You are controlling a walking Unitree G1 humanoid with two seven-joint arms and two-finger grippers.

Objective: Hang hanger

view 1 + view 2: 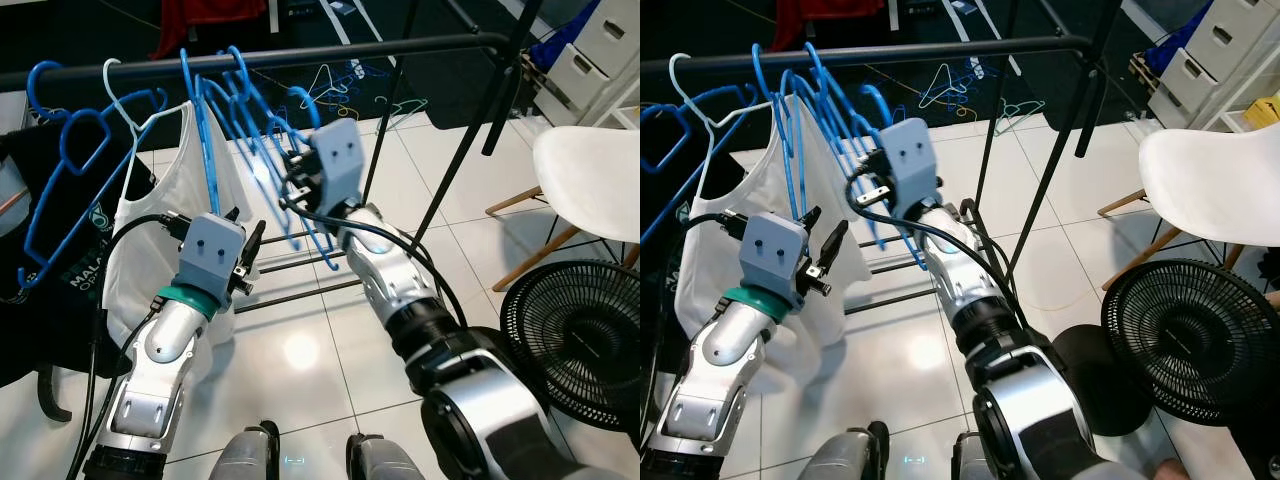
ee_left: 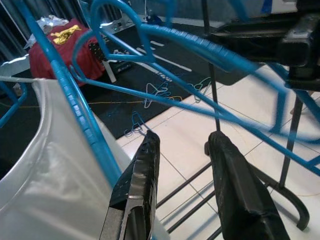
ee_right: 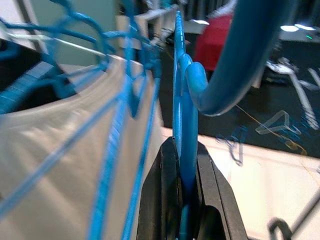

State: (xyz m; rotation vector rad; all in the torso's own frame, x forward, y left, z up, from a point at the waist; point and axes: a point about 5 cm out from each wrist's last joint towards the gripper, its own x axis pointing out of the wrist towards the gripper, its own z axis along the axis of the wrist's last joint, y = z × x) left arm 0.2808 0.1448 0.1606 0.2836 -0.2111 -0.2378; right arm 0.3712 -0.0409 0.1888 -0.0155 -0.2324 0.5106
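While right end effector pinches, blue hanger upright

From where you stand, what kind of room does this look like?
Probably a laundry or clothes-drying corner of a home or test room: a black garment rail with blue hangers and a white top, over white tiled floor, beside a white chair and floor fan.

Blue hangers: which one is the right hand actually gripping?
The blue hanger nearest the rail's right end, its hook still below the rail. The right hand is clamped on it; the other blue hangers already hang from the rail, ungripped.
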